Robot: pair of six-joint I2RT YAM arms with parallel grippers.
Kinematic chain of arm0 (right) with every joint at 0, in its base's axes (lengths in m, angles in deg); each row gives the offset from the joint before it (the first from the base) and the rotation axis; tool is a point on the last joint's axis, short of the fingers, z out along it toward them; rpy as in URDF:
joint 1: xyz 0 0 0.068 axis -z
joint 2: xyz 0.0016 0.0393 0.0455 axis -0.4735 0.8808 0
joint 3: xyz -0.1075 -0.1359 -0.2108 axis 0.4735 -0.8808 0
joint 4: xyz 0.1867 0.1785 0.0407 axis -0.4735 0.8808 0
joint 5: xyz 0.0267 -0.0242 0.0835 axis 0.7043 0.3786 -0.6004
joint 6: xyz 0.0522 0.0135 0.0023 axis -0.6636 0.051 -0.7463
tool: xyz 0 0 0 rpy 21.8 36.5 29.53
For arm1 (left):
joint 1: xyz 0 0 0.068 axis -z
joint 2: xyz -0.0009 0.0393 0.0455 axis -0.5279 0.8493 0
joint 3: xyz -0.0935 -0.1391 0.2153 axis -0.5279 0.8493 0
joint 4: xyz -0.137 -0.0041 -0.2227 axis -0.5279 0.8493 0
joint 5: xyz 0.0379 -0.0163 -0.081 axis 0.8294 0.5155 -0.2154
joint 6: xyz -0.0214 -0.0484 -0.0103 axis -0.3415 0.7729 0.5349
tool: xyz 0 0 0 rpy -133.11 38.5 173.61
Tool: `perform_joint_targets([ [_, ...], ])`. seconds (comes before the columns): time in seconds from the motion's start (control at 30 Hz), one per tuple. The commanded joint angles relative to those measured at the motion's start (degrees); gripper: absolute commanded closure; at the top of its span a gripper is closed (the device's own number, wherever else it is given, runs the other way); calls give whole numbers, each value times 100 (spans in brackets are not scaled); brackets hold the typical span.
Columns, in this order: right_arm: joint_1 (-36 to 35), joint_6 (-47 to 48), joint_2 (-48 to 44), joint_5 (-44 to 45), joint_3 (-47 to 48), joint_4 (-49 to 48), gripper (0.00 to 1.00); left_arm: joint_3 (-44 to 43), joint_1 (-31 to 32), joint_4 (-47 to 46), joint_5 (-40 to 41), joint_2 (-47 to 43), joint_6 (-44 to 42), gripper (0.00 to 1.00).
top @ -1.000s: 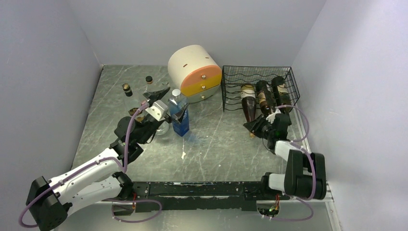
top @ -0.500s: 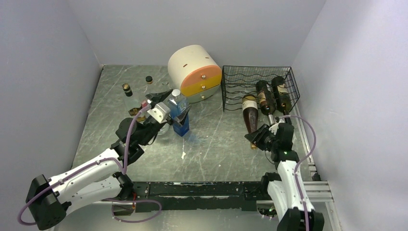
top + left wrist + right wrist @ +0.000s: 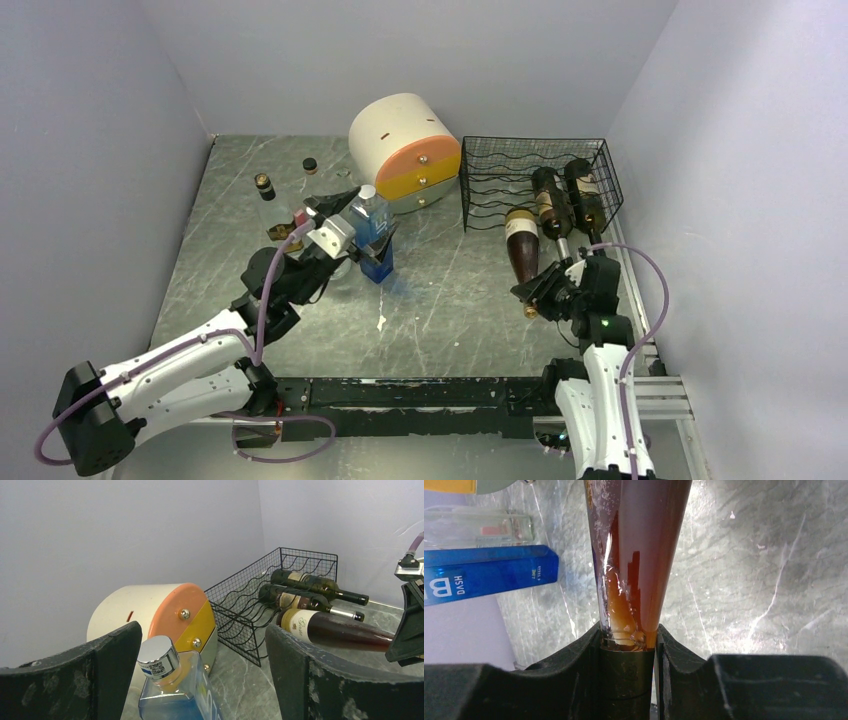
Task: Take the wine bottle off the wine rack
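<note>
The black wire-mesh wine rack (image 3: 500, 160) stands at the back right and shows in the left wrist view (image 3: 250, 600). Two dark bottles (image 3: 565, 200) lie in it. My right gripper (image 3: 537, 297) is shut on the neck of a third wine bottle (image 3: 521, 242), brown with a cream label, which is pulled mostly out toward me and held level in front of the rack. Its neck sits between my pads in the right wrist view (image 3: 626, 675). My left gripper (image 3: 352, 218) is open around a blue bottle with a silver cap (image 3: 165, 680).
A cream-and-orange round drawer unit (image 3: 405, 150) stands left of the rack. Two small dark-capped bottles (image 3: 264, 186) and a clear glass bottle (image 3: 479, 527) stand at the left. Walls close in on three sides.
My right gripper has drawn the wine bottle out of the rack toward the near edge. My left gripper has shifted slightly around the blue bottle.
</note>
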Motion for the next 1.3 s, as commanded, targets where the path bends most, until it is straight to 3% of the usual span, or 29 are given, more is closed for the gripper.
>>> perform_joint_targets([
  [0.0,-5,198,-290,-688,720,-468,100,7,78,-161,147,-153,-49,3],
  [0.37,-187,1130,-176,-1279,1725,625,100,-76,91,-47,67,-328,-243,4],
  [0.53,-522,1539,216,-1553,2115,1033,100,-326,95,465,-884,-283,-679,7],
  [0.67,-790,1816,648,-1942,2301,1278,100,-461,132,762,-2184,-116,-707,10],
  [0.8,-1062,1912,926,-2145,2314,1372,100,-568,450,1004,-2990,135,-832,10],
  [0.93,-1278,1961,1195,-2112,2366,1513,100,-789,1069,1600,-2778,681,-1288,9],
  [1.07,-1509,2097,1728,-2100,2500,1807,100,-1001,1626,1937,-1982,1526,-1646,7],
  [1.27,-1925,2081,1836,-2042,2543,1731,100,-1469,1842,2079,-1675,2313,-1547,4],
])
